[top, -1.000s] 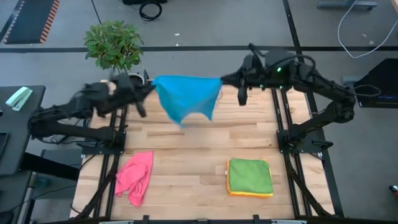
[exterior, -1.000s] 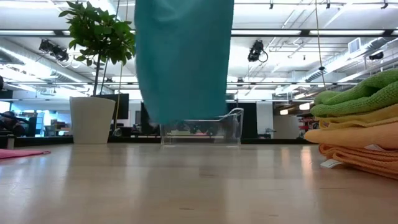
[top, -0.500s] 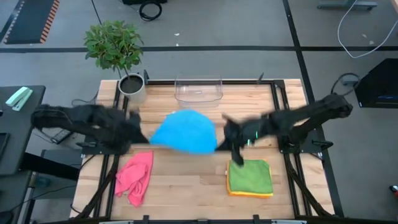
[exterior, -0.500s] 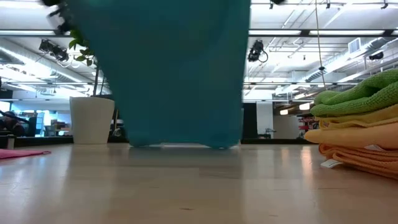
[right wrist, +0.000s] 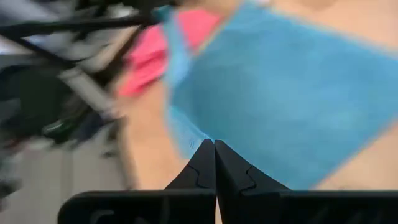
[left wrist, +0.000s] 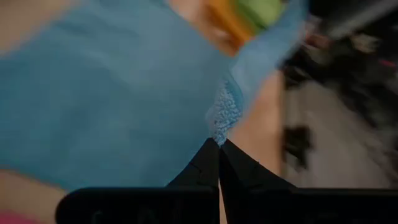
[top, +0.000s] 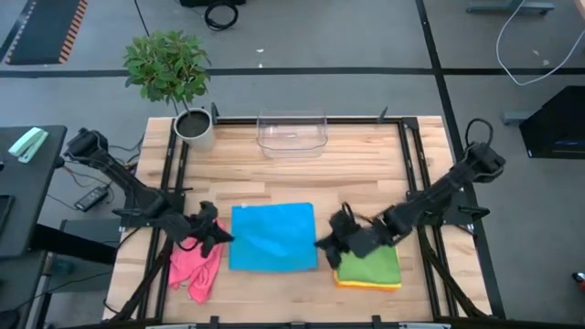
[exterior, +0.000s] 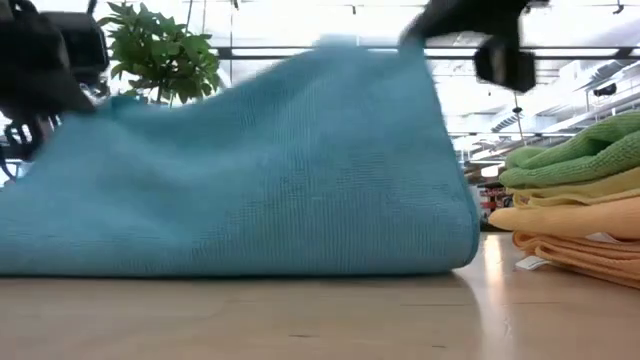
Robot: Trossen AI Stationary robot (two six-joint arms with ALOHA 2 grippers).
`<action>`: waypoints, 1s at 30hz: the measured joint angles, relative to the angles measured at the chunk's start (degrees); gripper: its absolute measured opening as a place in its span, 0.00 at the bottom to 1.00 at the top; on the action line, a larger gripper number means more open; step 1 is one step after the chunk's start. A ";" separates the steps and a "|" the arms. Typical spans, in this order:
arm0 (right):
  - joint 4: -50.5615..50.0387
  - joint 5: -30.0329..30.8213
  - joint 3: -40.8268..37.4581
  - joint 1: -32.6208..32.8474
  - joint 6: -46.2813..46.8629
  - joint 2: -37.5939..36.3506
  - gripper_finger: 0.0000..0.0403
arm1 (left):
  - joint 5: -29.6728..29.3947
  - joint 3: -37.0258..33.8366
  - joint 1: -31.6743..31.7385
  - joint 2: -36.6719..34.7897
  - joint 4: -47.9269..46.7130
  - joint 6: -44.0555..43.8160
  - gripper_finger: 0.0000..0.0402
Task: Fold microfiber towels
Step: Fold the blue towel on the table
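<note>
Blue towel (top: 272, 238) lies spread between both pincers; left gripper (top: 219, 236) and right gripper (top: 325, 243) each pinch a near corner, keeping it taut for folding.

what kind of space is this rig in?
Probably a robotics lab in an open-plan office: wooden table on a metal frame, potted plant, grey floor with cables, and ceiling strip lights in the low view.
</note>
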 joint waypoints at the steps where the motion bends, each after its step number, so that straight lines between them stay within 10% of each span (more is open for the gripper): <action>1: -1.82 -0.05 0.04 -1.66 0.40 -0.10 0.00 | -1.15 0.47 0.64 0.01 -2.94 -0.87 0.01; 21: -10.08 -14.02 -0.15 -24.25 -9.57 3.62 0.01 | -1.73 1.58 13.48 1.66 -19.21 -4.82 0.04; 30: -11.27 -13.39 -0.04 -28.56 -9.90 1.21 0.30 | 1.67 1.58 16.96 -0.92 -21.33 -2.01 0.28</action>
